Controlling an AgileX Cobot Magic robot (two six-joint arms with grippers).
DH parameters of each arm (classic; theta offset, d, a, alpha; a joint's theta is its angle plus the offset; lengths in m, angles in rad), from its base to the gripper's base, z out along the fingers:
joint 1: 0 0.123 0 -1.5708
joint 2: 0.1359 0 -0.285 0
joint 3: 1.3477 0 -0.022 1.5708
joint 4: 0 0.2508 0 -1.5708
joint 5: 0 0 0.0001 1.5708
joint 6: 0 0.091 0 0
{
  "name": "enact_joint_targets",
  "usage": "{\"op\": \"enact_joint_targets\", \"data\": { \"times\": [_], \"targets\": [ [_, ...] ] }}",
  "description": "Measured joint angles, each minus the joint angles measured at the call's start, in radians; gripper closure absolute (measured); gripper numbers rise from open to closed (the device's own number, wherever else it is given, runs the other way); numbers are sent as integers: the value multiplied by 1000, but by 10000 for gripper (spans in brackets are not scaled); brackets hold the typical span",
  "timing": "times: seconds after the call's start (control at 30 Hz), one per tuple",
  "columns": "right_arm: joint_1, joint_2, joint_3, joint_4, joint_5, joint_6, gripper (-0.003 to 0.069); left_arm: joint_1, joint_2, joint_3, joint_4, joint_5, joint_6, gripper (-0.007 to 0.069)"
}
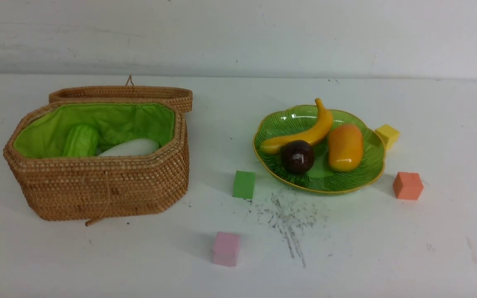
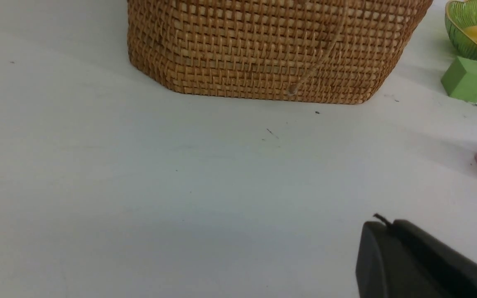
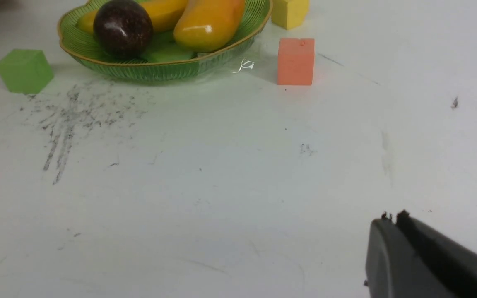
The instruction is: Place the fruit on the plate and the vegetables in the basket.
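Note:
On the green ribbed plate [image 1: 371,165] lie a yellow banana [image 1: 304,134], an orange-yellow mango [image 1: 345,147] and a dark-purple mangosteen [image 1: 297,156]. The open wicker basket [image 1: 97,186] holds a light-green cucumber [image 1: 81,140] and a white radish [image 1: 131,147]; no carrot shows. Neither arm appears in the front view. My left gripper [image 2: 387,225] is shut and empty over bare table in front of the basket [image 2: 263,45]. My right gripper [image 3: 392,219] is shut and empty, well short of the plate [image 3: 160,68], which holds the mango [image 3: 209,25] and mangosteen [image 3: 122,27].
Small cubes lie round the plate: green [image 1: 244,184], pink [image 1: 226,248], orange [image 1: 407,186] and yellow [image 1: 387,135]. The basket's lid [image 1: 122,93] lies folded back behind it. Dark scuff marks [image 1: 288,219] streak the white table in front of the plate.

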Motion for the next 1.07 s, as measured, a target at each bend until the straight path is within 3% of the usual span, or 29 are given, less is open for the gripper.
{"op": "enact_joint_targets", "data": {
  "times": [1.07],
  "targets": [
    [0, 0, 0, 0, 0, 0, 601, 0, 0, 0, 0, 0, 0, 627]
  ]
}}
